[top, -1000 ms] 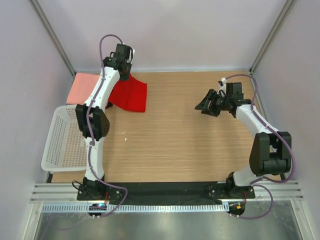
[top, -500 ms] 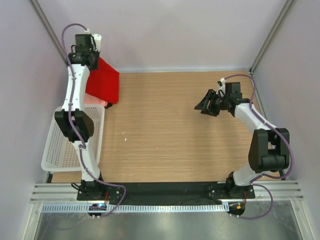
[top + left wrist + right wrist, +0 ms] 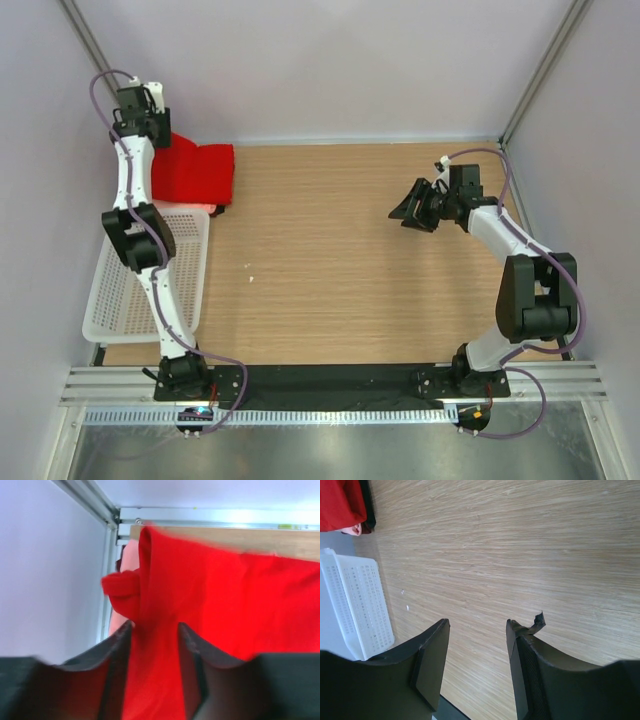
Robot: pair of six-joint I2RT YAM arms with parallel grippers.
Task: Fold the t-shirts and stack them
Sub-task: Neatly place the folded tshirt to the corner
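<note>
- Red t-shirt (image 3: 195,172): plain bright red cloth, lying in a rough folded rectangle at the far left corner of the counter (image 3: 340,250), just beyond the basket. In the left wrist view one edge is bunched into a thick upright fold. No print or label shows on it.
- Pink t-shirt (image 3: 128,562): salmon-pink, under the red t-shirt, with only a narrow strip showing past its edge.
- Dark t-shirt (image 3: 368,505): a thin black edge beside the red cloth in the right wrist view. Whether it is folded cannot be told.
- Left gripper (image 3: 155,627): at the far left corner, over the red t-shirt. It is released, with the jaws parted and red cloth filling the gap between them. Whether the cloth touches the fingers cannot be told.
- Right gripper (image 3: 477,625): above bare wood on the right side of the counter, well apart from the shirts. The jaws are spread and nothing is between them.
- Scrap of black tape (image 3: 538,620): curled and stuck at the tip of one right finger.
- Basket (image 3: 100,270): white plastic mesh, at the left edge of the counter, crossed by the left arm.
- White tag (image 3: 152,92): on the left wrist. Any print is too small to read.
</note>
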